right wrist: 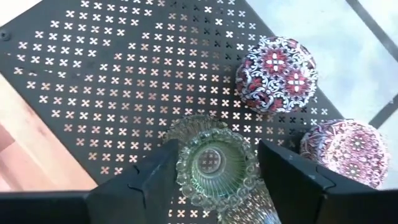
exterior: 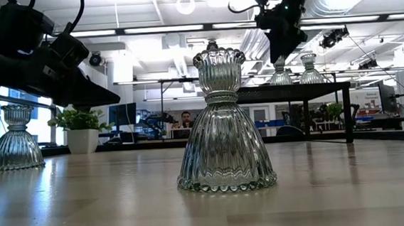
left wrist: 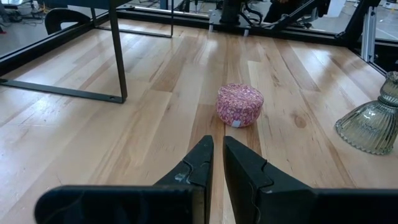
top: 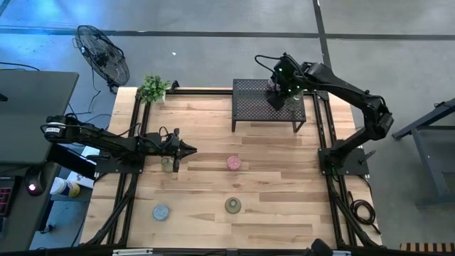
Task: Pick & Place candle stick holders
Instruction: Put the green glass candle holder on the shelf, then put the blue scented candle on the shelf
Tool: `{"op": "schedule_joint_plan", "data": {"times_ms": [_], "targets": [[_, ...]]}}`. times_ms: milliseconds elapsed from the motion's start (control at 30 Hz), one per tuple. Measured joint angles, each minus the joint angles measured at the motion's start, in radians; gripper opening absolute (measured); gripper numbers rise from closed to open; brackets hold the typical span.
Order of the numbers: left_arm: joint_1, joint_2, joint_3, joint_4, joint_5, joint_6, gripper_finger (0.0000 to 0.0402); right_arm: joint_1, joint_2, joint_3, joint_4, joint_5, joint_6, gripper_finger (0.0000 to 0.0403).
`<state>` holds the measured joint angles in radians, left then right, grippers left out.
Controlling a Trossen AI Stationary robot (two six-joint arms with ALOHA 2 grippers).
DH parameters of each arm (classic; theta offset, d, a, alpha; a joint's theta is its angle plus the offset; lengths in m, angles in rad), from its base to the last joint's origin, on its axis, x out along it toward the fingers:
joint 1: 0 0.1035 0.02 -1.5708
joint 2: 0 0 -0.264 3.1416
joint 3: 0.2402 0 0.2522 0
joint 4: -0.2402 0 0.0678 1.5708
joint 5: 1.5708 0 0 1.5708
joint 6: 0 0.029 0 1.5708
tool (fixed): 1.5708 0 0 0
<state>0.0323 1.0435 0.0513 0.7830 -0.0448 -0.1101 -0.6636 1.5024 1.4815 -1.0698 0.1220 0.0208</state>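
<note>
My right gripper is open above the black mesh rack. Its fingers stand on either side of a clear ribbed glass holder that stands on the rack, with a small gap on each side. Two round patterned holders sit on the rack beside it. My left gripper is shut and empty, pointing at a pink squat holder on the table. A clear glass holder stands just beside it. An olive holder and a light blue one stand nearer the front edge.
A small green potted plant stands at the far left corner. In the low view a tall ribbed glass holder stands close in the centre and another at the left. Black frame rails run along both table sides.
</note>
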Motion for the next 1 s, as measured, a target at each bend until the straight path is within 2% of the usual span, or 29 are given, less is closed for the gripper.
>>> {"op": "schedule_joint_plan", "data": {"times_ms": [200,500,733,867,933,1000], "targets": [[0.000,0.000,0.000,0.000,0.000,0.000,0.0034,0.000,0.000,0.000,-0.001,0.033,-0.001,0.0242],[0.000,0.000,0.000,0.000,0.000,0.000,0.0034,0.000,0.000,0.006,0.030,0.062,-0.025,0.0246],[0.000,0.000,0.000,0.000,0.014,0.000,0.0034,0.026,0.000,0.145,-0.007,0.071,-0.039,0.0246],[-0.001,0.000,0.002,-0.007,0.087,0.000,0.0034,0.108,-0.029,0.205,-0.034,0.074,-0.022,0.0216],[-0.019,0.000,0.030,-0.062,0.116,-0.001,0.0034,0.184,-0.076,0.153,0.039,0.071,-0.034,0.0184],[-0.066,-0.001,0.084,-0.154,0.103,0.006,0.0030,0.269,-0.134,0.059,0.145,0.069,-0.045,0.0143]]}}
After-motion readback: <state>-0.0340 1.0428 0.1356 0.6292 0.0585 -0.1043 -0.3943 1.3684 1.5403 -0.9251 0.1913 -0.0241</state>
